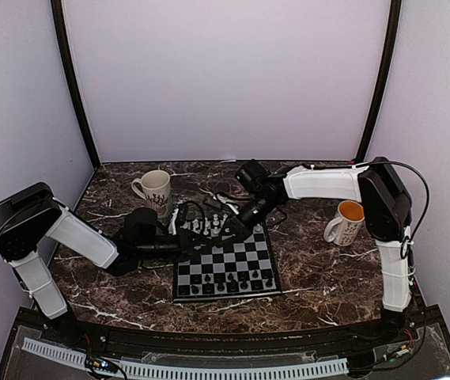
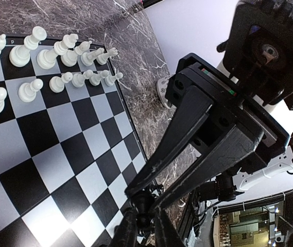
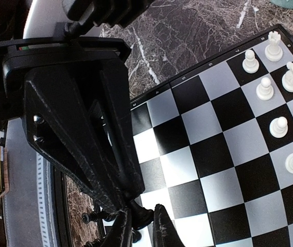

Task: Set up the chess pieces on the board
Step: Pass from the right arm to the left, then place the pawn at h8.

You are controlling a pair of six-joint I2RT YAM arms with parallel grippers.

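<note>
The board (image 1: 250, 253) lies mid-table, and also shows in the left wrist view (image 2: 43, 154) and right wrist view (image 3: 208, 154). White chess pieces (image 1: 207, 226) stand in its two far rows (image 2: 58, 56) (image 3: 277, 98). Black pieces (image 1: 225, 281) stand in the near rows. Both grippers meet above the board's far side. My left gripper (image 1: 231, 231) (image 2: 145, 231) and my right gripper (image 1: 240, 224) (image 3: 141, 229) each close on the same black piece (image 2: 145, 211) (image 3: 142, 213), held from opposite ends above the squares.
A white patterned mug (image 1: 155, 190) stands at the back left of the board. A white mug with an orange inside (image 1: 346, 222) stands to the right. Dark marble table (image 1: 327, 277) surrounds the board.
</note>
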